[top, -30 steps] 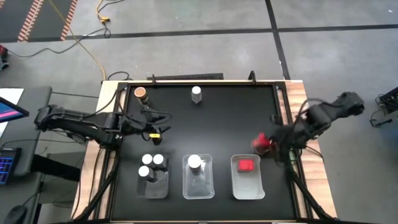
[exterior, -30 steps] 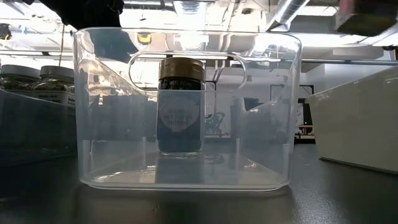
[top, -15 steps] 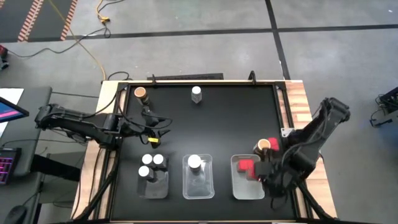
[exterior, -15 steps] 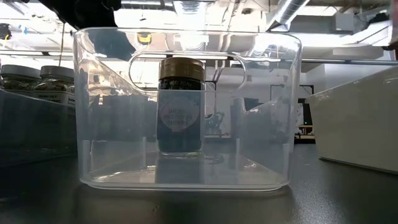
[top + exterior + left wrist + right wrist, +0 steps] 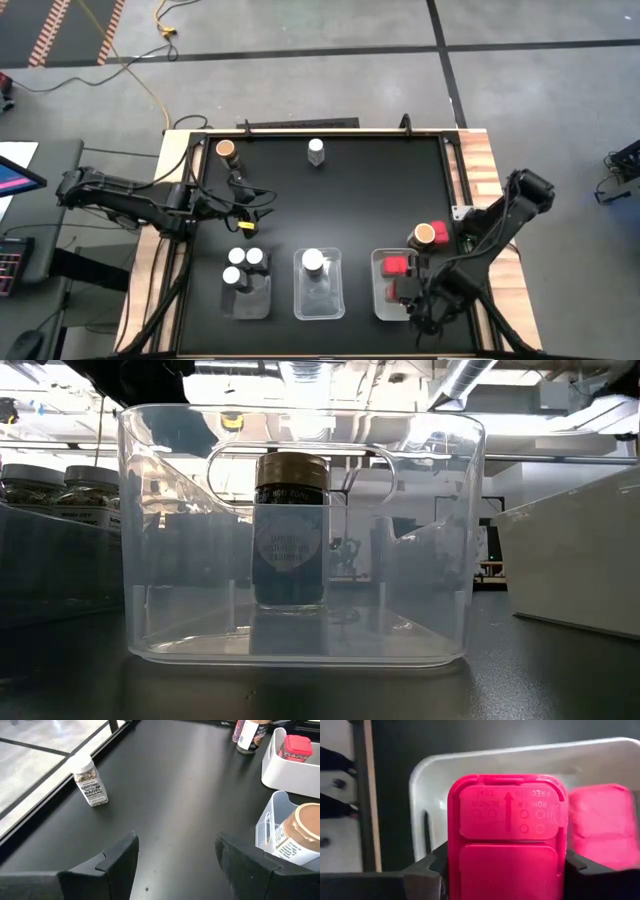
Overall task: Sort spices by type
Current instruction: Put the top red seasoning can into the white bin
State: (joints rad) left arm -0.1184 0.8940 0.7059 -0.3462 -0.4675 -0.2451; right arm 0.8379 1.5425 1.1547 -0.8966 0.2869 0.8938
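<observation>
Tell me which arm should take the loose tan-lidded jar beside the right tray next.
Right, once it lets go. The right gripper holds a red-capped jar over the right tray, close to the tan-lidded jar; the left gripper sits across the table, jaws open.

Brown-capped jar (image 5: 291, 530) upright inside clear tray (image 5: 160, 630).
</observation>
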